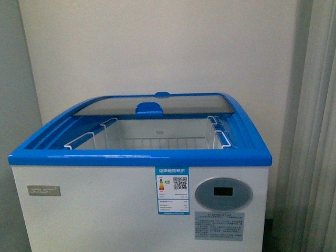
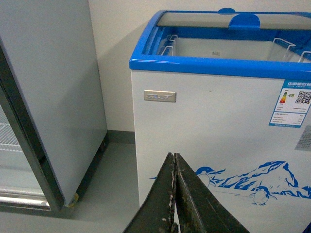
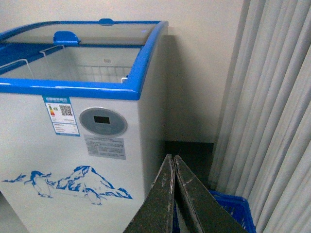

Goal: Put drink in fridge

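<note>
The fridge (image 1: 105,210) is a white chest cooler with a blue top rim (image 1: 136,156), standing right in front of me. Its curved glass lid (image 1: 152,105) is slid to the back, so the white wire baskets (image 1: 157,137) inside show. An oval grey display (image 1: 223,193) sits on its front. The fridge (image 2: 214,141) fills the left wrist view, where my left gripper (image 2: 174,156) is shut and empty, low before the penguin print (image 2: 252,182). Off the fridge's (image 3: 73,160) right corner my right gripper (image 3: 171,158) is shut on nothing. The drink is out of view.
A taller grey-white cabinet (image 2: 53,107) with a dark door frame stands left of the fridge, a strip of grey floor (image 2: 112,189) between them. Pale curtains (image 3: 272,121) hang at the right, with a blue crate (image 3: 233,213) on the floor below them.
</note>
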`<control>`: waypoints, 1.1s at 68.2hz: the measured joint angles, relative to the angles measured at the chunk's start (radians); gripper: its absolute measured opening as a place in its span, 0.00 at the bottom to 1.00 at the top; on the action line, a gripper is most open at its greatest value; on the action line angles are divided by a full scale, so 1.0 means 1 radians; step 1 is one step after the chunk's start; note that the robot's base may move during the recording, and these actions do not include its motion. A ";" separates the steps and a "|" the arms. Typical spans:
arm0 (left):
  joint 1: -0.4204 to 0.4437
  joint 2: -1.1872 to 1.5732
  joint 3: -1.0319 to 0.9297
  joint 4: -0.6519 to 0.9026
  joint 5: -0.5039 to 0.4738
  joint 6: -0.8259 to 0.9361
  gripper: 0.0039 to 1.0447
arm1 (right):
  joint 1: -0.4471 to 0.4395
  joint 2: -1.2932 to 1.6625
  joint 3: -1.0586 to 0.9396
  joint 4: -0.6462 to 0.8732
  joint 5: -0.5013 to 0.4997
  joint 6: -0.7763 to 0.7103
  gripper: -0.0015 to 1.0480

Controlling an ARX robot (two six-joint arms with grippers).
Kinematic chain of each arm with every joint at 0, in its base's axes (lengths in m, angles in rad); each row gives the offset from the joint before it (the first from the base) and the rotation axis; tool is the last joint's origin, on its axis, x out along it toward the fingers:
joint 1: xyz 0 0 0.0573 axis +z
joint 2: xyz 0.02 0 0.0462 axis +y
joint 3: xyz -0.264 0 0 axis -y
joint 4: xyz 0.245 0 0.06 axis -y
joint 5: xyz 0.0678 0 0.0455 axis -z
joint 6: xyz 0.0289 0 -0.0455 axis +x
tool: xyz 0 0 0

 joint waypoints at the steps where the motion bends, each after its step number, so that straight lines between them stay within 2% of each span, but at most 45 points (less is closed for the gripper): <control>1: 0.000 0.000 0.000 0.000 0.000 0.000 0.02 | 0.000 -0.004 -0.007 0.002 0.000 0.000 0.03; 70: 0.000 0.000 0.000 0.000 0.000 0.000 0.02 | 0.001 -0.154 -0.185 0.047 0.000 0.000 0.03; 72: 0.000 0.000 0.000 0.000 0.000 -0.002 0.09 | 0.001 -0.154 -0.185 0.047 0.001 -0.001 0.13; 75: 0.000 0.000 0.000 0.000 0.000 -0.002 0.16 | 0.001 -0.154 -0.185 0.047 0.000 -0.001 0.20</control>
